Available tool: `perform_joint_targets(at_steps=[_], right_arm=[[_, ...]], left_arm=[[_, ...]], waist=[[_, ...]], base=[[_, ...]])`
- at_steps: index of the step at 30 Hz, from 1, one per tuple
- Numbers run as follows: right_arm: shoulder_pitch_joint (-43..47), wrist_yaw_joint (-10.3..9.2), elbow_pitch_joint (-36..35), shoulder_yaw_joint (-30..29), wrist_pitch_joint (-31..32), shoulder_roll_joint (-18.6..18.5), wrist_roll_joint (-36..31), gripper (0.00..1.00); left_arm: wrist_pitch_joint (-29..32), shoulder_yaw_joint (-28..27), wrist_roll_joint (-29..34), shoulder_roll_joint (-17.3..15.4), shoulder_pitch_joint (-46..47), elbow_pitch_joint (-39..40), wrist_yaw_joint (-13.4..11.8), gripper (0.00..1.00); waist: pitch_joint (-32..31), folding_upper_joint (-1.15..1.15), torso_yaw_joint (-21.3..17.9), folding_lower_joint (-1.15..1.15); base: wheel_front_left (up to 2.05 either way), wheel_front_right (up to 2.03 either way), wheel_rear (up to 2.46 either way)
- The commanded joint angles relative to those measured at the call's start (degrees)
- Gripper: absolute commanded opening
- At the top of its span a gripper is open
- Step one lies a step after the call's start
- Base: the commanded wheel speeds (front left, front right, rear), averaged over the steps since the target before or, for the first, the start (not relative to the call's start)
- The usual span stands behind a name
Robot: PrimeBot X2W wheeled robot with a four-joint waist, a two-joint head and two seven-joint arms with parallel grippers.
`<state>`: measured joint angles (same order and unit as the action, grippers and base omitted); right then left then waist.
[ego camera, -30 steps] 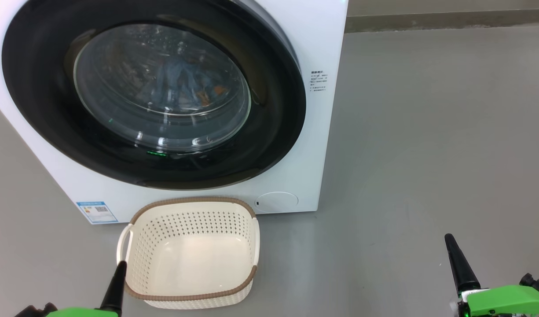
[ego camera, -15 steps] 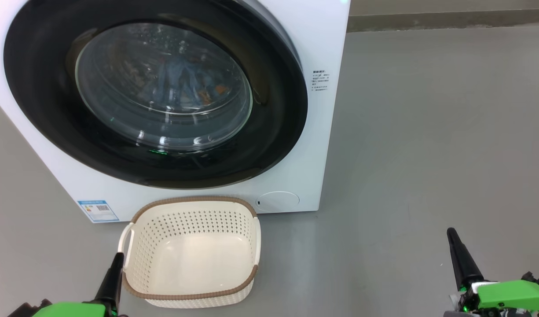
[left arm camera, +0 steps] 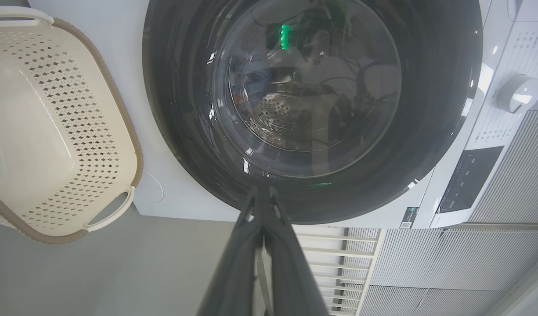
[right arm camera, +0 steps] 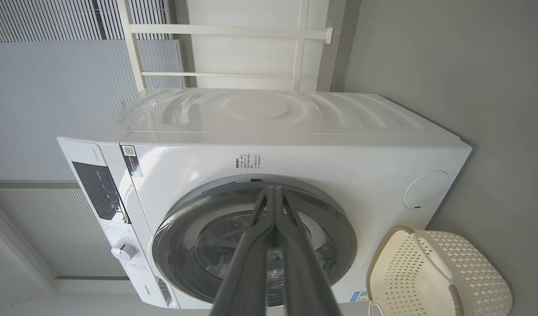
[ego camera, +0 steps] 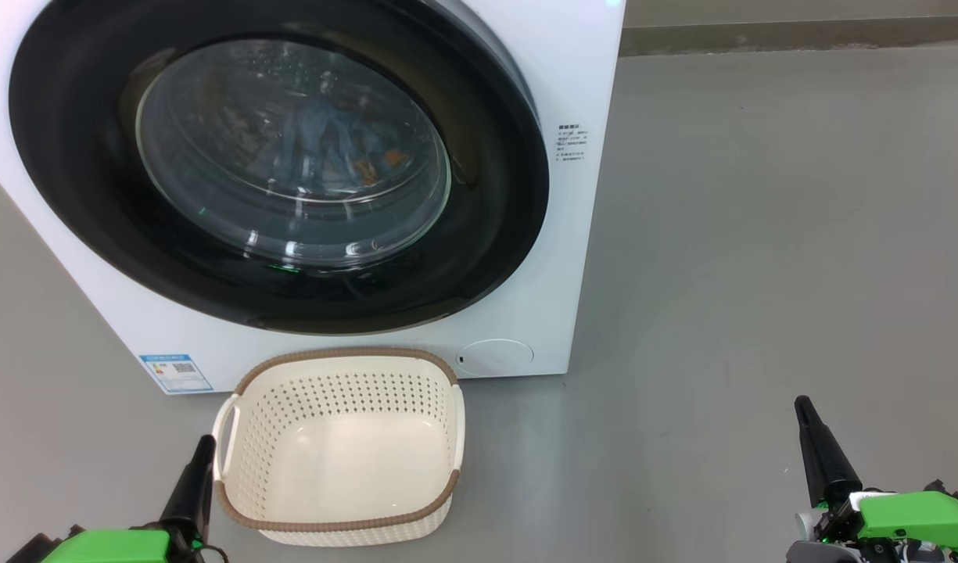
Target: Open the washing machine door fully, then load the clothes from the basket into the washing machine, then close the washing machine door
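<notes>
Left end effector (ego camera: 204, 444) raised slightly (tapered, dark).

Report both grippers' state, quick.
Left gripper: closed, fingers pressed together, holding nothing.
Right gripper: closed, fingers pressed together, holding nothing.

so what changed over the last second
Both shut grippers crept a little up the head view, the left gripper drifting left, the right gripper right. Nothing gripped or released. The washing machine door stayed closed, the basket empty, the clothes inside.
</notes>
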<state>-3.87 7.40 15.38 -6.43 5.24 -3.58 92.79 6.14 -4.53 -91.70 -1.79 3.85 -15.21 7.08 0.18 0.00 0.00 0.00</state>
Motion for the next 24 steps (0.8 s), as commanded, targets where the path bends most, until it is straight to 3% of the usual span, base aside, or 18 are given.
perform_joint_targets(at_steps=[1, 24], right_arm=[[-2.2, 0.09, -1.4, 1.0, 0.3, -0.1, 0.3, 0.00], [-2.2, 0.09, -1.4, 0.7, 0.6, 0.1, 0.0, 0.00]], left_arm=[[0.3, -2.0, -0.5, -1.1, 2.3, 1.1, 0.4, 0.00], [0.3, -2.0, -0.5, -1.1, 2.3, 1.2, 0.4, 0.00]], waist=[[0.0, 0.00, 0.0, 0.00], [0.0, 0.00, 0.0, 0.00]], base=[[0.00, 0.00, 0.00], [0.00, 0.00, 0.00]])
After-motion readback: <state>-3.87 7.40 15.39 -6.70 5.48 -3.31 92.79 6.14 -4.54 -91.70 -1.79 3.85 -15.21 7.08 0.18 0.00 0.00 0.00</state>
